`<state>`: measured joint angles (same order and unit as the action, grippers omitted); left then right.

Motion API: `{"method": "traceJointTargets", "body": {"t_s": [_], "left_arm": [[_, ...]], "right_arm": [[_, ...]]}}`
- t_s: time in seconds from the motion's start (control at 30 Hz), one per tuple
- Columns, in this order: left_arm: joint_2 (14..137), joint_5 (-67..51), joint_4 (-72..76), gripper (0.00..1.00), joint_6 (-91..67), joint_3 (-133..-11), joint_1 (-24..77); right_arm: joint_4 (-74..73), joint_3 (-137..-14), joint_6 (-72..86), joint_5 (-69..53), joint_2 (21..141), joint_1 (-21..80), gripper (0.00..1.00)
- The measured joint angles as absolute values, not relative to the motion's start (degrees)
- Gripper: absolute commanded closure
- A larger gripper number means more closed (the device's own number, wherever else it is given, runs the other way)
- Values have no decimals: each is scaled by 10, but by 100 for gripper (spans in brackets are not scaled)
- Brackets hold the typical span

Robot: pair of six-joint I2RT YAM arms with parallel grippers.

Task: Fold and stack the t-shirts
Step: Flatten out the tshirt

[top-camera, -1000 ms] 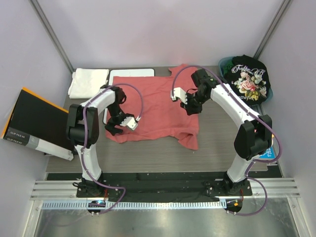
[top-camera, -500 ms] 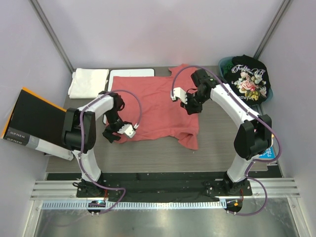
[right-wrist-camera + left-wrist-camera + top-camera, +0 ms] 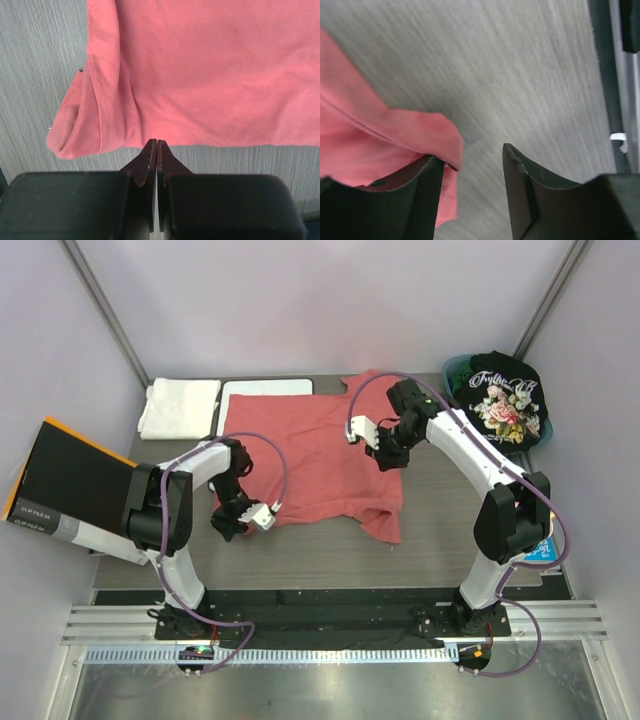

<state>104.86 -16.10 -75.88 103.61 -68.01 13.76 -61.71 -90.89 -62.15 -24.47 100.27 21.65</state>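
- Left claw (image 3: 472, 156) half open, straddling near-left corner of red shirt (image 3: 320, 455), spread flat on bench (image 3: 440, 530); right claw (image 3: 154, 143) shut above shirt, empty.
- Risk: corner lies against one finger, so closing may miss it or pinch one layer only.
- Vs 1 s ago: left claw narrower, nearer bench front; right arm unchanged.

Grey wood-grain tabletop (image 3: 300, 550). Whiteboard (image 3: 267, 388) lies flat at the back edge. Black box with orange edge (image 3: 70, 485) sits tilted off the left side, white label on its near end. Teal bin (image 3: 453, 366) back right. Metal rail (image 3: 330, 622) runs along the near edge.
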Motion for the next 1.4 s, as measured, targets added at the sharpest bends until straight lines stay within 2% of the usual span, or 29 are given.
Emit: {"method": "traceJointTargets", "body": {"t_s": [0.2, 0.3, 0.4, 0.77, 0.8, 0.83, 0.93, 1.03, 1.17, 1.4], "left_arm": [[1049, -164, -759, 58, 1009, -667, 143], [1049, -164, -758, 65, 995, -667, 143], [1049, -163, -755, 100, 981, -671, 143], [1049, -152, -757, 100, 927, -731, 143], [1049, -148, -759, 100, 920, -745, 143], [1049, -145, -761, 100, 913, -759, 143], [1052, -133, -762, 100, 882, -828, 143], [1052, -126, -757, 100, 858, -873, 143], [1052, -103, -755, 100, 840, -859, 143], [1091, -74, -756, 100, 808, -871, 143]], "right_arm": [[-614, -910, -614, -242, 1003, 216, 97], [-613, -910, -613, -241, 1003, 217, 97], [-613, -910, -612, -241, 1003, 217, 97], [-606, -909, -610, -241, 1002, 220, 96], [-607, -909, -611, -241, 1002, 220, 94], [-608, -908, -612, -242, 1002, 220, 83], [-627, -908, -618, -248, 1002, 220, 62], [-669, -908, -634, -262, 1003, 220, 60], [-719, -893, -659, -289, 1000, 220, 60], [-723, -793, -720, -295, 950, 261, 55]]}}
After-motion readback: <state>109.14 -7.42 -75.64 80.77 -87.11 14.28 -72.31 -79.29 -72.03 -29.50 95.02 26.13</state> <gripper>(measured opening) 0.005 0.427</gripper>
